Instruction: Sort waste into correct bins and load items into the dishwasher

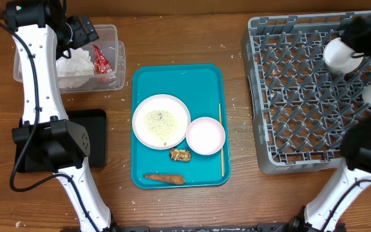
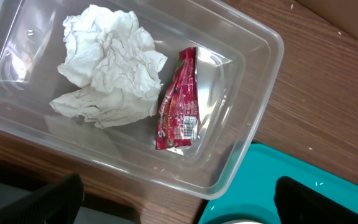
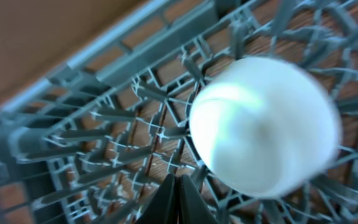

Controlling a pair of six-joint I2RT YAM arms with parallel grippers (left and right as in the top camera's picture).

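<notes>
Wooden table (image 1: 237, 206) under everything, with teal tray (image 1: 172, 80) at its middle as landmark. Up-left of the tray: clear tub (image 1: 118, 45) holding crumpled napkins (image 2: 107, 62) and red wrapper (image 2: 179, 99) just beside each other, far end masked by the left arm. Left jaws spread wide above the tub, gripping nothing; only dark tips visible. Directly left of the tray: black tray (image 1: 95, 129), mostly covered by that arm. On the tray: plate (image 1: 140, 109) with rice crumbs (image 1: 160, 121), pink bowl (image 1: 205, 135), brown chunk (image 1: 180, 154), carrot (image 1: 164, 178). Right of the tray: grey rack (image 1: 288, 96), its edge cut off by the other arm. White cup (image 1: 335, 53) inside, blurred — upright or upturned, unclear. Right jaws pressed shut beside the cup, empty.
</notes>
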